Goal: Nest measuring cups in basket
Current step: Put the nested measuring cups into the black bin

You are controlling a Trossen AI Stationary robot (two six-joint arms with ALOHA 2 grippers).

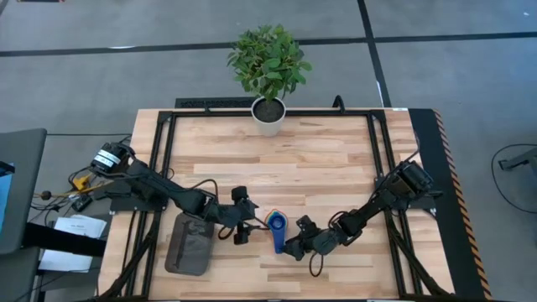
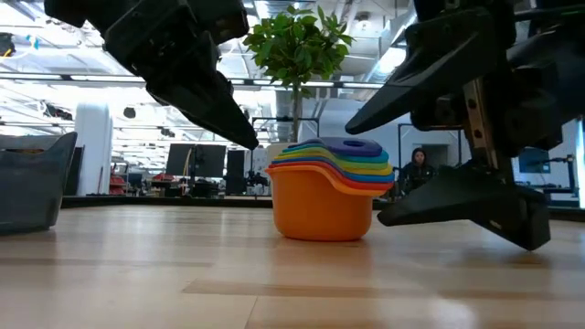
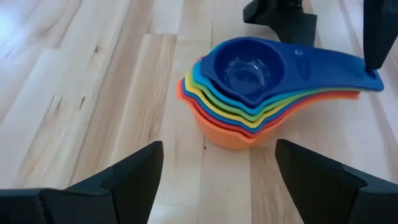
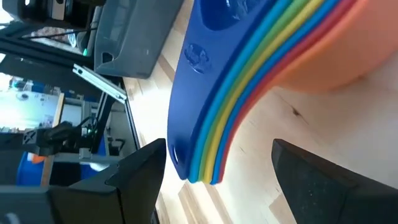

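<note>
Wooden slatted table [image 1: 319,168]: fills the centre of the high view, grey floor around it. White plant pot [image 1: 268,116] with leafy plant: at the table's top edge, centre. Measuring cups [image 1: 277,226]: one nested stack, orange outermost, dark blue innermost, standing on the wood at lower centre, handles fanned together; outside the basket. Basket [image 1: 188,244]: dark grey, lower left of the high view, well apart from the stack. Left gripper [image 1: 242,220]: just left of the stack, fingers spread, holding nothing. Right gripper [image 1: 295,243]: just right of the handles, fingers spread either side of the handle tips, not gripping. Person: seated far off in the low view's background.
</note>
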